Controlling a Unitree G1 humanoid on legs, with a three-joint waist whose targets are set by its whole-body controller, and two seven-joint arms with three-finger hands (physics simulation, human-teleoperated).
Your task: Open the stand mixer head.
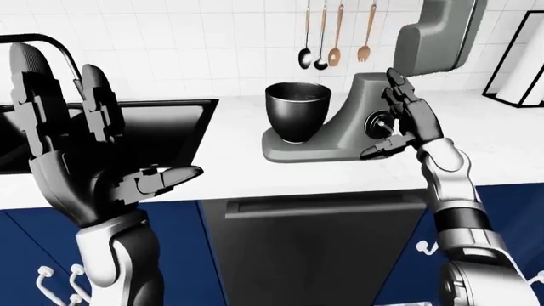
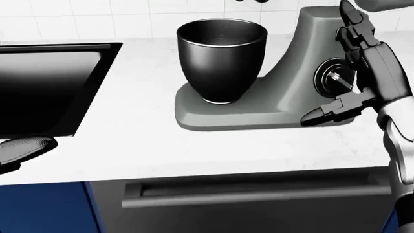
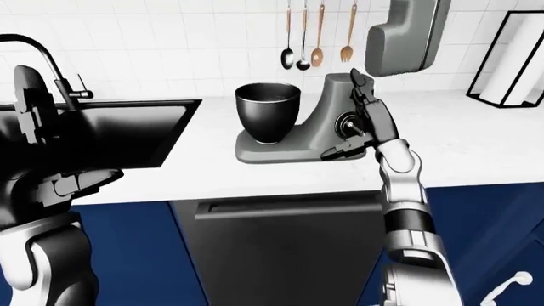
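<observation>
In the left-eye view the left hand [image 1: 81, 162] is raised at the left edge, fingers spread wide and holding nothing, well apart from the mixer. Beside it the black sink [image 1: 161, 131] is cut into the white tabletop [image 1: 229, 169], with a broad bare strip of tabletop between the sink's right rim and the mixer's base. The stand mixer [image 1: 357, 124] sits near the middle of the tabletop, its black bowl [image 1: 298, 111] uncovered on the base. Its head [image 1: 438, 35] is tilted up, clear of the bowl; the eye views show this, while the head view cuts the head off at its top edge and shows only bowl, column and base. The eye views also show utensils [image 1: 331, 38] hanging on the tiled wall above, and a dark drawer front [image 2: 252, 194] under the tabletop edge. The right hand [image 2: 362, 68] stands at the mixer's column, fingers open, the thumb [image 2: 326, 112] low by the base and the upper fingers along the column beside the round knob [image 2: 331, 76]; whether they touch cannot be told.
</observation>
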